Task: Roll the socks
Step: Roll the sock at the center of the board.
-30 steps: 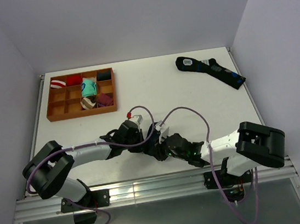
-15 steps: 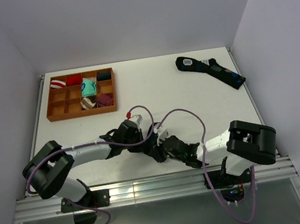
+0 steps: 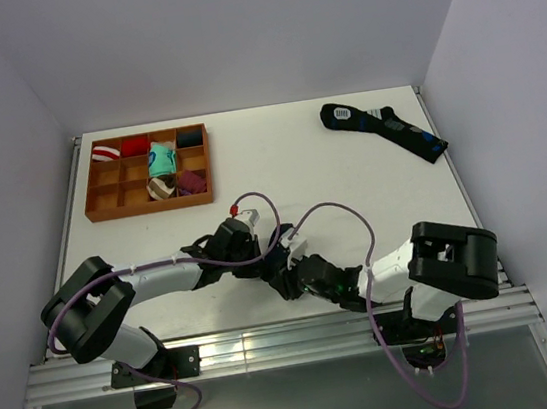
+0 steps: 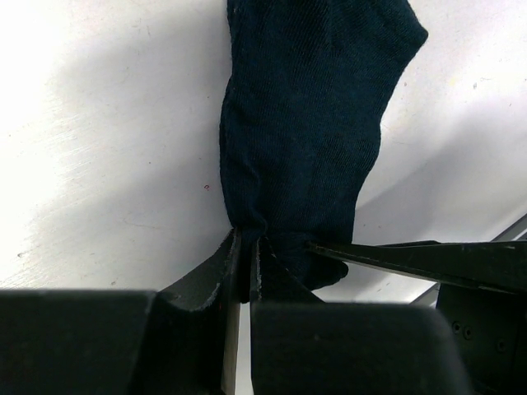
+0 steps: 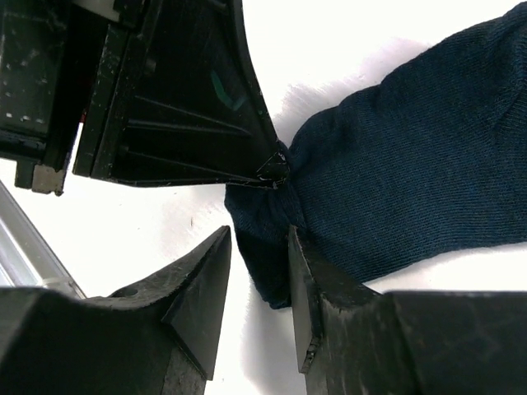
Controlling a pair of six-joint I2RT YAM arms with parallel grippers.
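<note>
white table (image 3: 298,161) holds one navy sock pair (image 4: 305,123), left pincer (image 4: 244,267) pinching it, right pincer (image 5: 258,251) parted.

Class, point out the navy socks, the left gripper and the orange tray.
navy socks (image 4: 305,123), left wrist view, middle of fabric.
left gripper (image 4: 247,249), left wrist view, between fingertips.
orange tray (image 3: 143,210), top view, near wall.

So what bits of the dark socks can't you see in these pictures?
Top view: the socks are almost wholly hidden under the left gripper and right gripper.
Left wrist view: their far end is cut off by the top edge; the pinched end hides behind the gripper.
Right wrist view: the right edge cuts them off; whether the right gripper squeezes them is unclear.
</note>
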